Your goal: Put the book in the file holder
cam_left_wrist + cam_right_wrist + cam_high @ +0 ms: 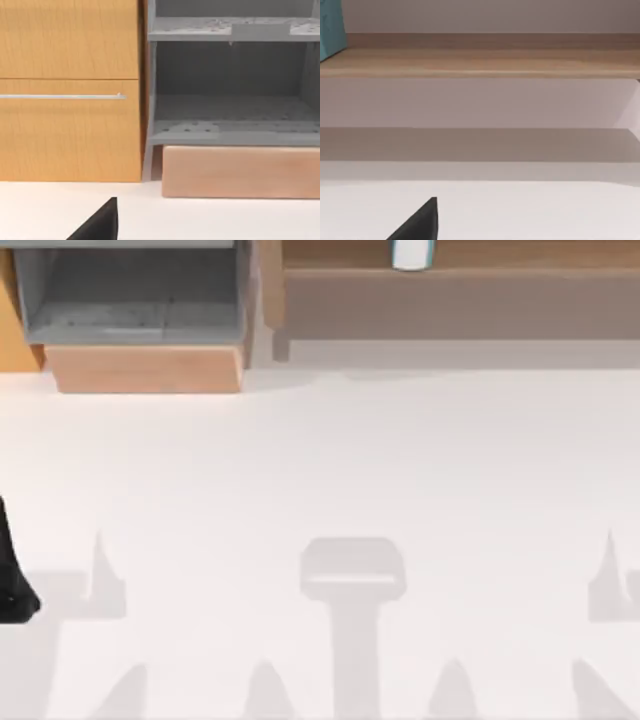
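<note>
The book (411, 253) stands on the long brown shelf (460, 285) at the back of the counter (330, 460), to the right of the file holder (140, 325), and only its white end with a strip of light-blue cover clears the top view's upper edge. In the right wrist view a corner of its blue cover (331, 30) juts in at the end of the shelf's top board (485, 60), well beyond the dark tip of the right hand (420, 222) — whether that hand is spread or pressed together I cannot tell. The file holder sits at the shelf's left end, its grey walls open and its tan wooden front (240, 172) facing the counter, beside an orange wooden cabinet (70, 90). The left hand (100, 222) shows there just as a black wedge, its spread hidden too; the left arm (12, 570) is cut off at the counter's left edge, well away from the book.
</note>
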Tool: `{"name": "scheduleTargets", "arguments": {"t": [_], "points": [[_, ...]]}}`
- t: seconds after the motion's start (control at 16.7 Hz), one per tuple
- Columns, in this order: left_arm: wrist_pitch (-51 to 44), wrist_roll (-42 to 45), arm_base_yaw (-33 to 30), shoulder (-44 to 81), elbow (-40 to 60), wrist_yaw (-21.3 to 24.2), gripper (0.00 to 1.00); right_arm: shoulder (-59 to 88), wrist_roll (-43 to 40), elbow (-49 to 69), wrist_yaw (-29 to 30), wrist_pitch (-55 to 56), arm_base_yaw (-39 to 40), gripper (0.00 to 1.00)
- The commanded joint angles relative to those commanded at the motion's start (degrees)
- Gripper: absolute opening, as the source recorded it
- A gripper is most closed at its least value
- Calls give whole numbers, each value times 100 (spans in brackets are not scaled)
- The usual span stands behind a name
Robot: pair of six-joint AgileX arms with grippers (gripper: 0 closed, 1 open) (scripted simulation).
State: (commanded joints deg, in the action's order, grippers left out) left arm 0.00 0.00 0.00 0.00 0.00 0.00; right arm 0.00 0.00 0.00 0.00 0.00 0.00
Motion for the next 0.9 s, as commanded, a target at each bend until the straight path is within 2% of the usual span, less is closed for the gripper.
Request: {"name": "scheduleTargets", "arguments": {"t": [0.18,0.36,0.6,0.9], "points": [[24,3,-33,55,43,-32,100,0,0,0,0,0,0,100],[255,28,-339,574,436,-316,100,0,0,0,0,0,0,100],[836,84,-1113,2072,1478,-1034,100,0,0,0,0,0,0,100],[1705,146,-2265,4911,3357,-2106,100,0,0,0,0,0,0,100]]}}
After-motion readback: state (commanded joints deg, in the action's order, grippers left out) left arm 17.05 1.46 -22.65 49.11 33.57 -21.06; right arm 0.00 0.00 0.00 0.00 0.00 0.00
